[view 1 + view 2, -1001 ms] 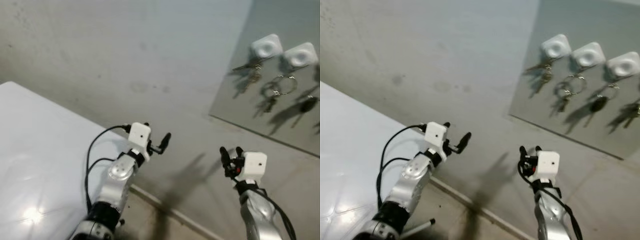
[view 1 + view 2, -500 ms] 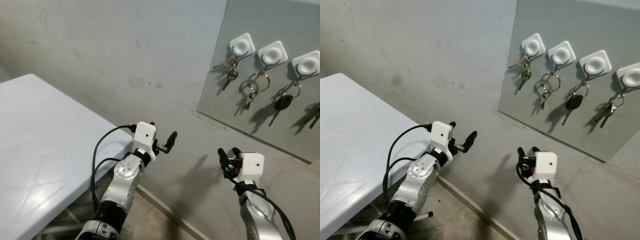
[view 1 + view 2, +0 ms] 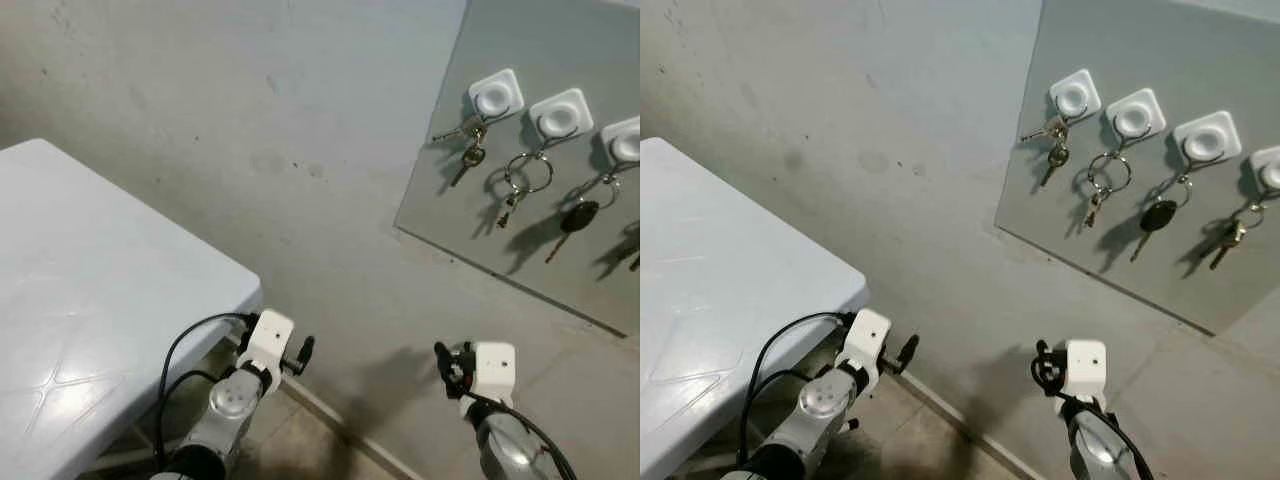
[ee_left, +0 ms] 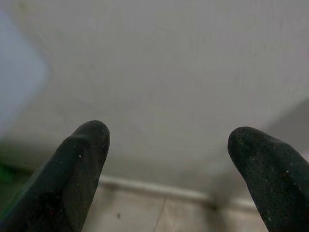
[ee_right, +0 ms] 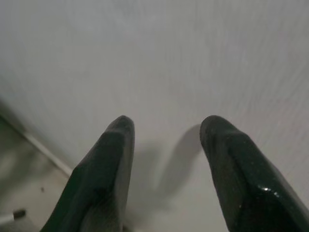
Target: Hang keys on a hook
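Both arms have dropped lower since half a second ago and now sit well below the grey board (image 3: 1140, 200) on the far wall. Left gripper (image 4: 166, 159) jaws are wide apart, nothing between them, aimed at bare wall and the skirting line near the white table (image 3: 90, 300) corner. Right gripper (image 5: 166, 159) jaws are moderately apart, also empty, facing plain wall. My read: the hang looks done and the arms are backing off, or no set was ever picked up; can't tell which. Task items: four white square hooks (image 3: 1075, 97) in a row on the board, each carrying keys. From the left: a small bunch of silver keys (image 3: 1052, 140), a large ring with small keys (image 3: 1102, 180), a black car key (image 3: 1157, 216), another bunch (image 3: 1232, 235) at the right edge.
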Robot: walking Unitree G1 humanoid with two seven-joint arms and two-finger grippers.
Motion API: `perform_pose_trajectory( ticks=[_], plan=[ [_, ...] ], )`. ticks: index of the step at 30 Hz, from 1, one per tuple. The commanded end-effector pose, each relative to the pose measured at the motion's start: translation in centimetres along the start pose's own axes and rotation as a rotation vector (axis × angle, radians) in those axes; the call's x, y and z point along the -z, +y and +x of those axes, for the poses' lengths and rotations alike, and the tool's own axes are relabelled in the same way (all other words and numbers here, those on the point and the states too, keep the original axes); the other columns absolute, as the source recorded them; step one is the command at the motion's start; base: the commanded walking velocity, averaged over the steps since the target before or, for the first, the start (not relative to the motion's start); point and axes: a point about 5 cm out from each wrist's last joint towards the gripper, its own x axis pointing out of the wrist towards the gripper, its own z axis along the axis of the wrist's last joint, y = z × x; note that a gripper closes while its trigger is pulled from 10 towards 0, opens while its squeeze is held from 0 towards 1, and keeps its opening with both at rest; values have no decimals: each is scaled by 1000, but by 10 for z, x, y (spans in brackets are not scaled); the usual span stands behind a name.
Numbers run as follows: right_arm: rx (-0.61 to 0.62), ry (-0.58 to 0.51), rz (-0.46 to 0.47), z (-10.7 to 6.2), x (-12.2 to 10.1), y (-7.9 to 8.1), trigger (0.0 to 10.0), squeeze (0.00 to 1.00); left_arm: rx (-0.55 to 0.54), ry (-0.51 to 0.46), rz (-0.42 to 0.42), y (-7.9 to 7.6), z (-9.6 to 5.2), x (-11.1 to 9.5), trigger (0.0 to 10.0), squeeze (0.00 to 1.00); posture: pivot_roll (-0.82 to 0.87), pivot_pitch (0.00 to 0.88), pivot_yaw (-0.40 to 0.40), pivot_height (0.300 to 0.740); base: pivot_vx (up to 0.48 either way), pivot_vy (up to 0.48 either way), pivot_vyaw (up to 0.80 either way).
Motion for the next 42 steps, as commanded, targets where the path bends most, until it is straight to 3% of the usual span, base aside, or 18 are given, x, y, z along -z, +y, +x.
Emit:
perform_pose_trajectory(
  ticks=[1,3,8,13,14,16,19,22,35,42],
  plan=[
    [1,22,-13,-1,5,-2,10000,0,15,16,30,-4,-2,6,10000,0,-13,19,-50,740,0,0,0],
    [-2,98,-31,-6,22,0,10000,0,42,62,79,-10,-6,17,10000,0,-14,16,-43,740,0,0,0],
    [2,185,-40,-12,40,-1,10000,0,69,130,132,-13,-12,32,10000,0,-13,12,-39,740,0,0,0],
    [26,312,-72,-22,61,-3,10000,0,85,264,77,-12,-20,52,10000,0,-10,0,-34,740,0,0,0],
    [36,354,-82,-26,67,-4,10000,0,89,325,32,-12,-25,62,10000,0,-11,0,-34,740,0,0,0],
    [62,402,-59,-30,74,-5,10000,0,65,375,41,-11,-29,70,10000,0,-15,0,-32,740,0,0,0],
    [41,471,-126,-38,85,-3,10000,0,39,455,-24,-12,-38,84,10000,0,-14,0,-31,740,0,0,0],
    [66,535,-75,-47,95,-3,10000,0,34,534,-41,-15,-49,98,10000,0,-21,0,-28,740,0,0,-394],
    [57,669,-25,-77,125,14,10000,0,45,538,-80,-15,-51,100,10000,0,-17,0,-29,740,0,0,-681],
    [99,664,9,-77,124,9,10000,0,50,546,-75,-12,-54,102,10000,0,-30,0,-20,740,0,0,-656]
  ],
)
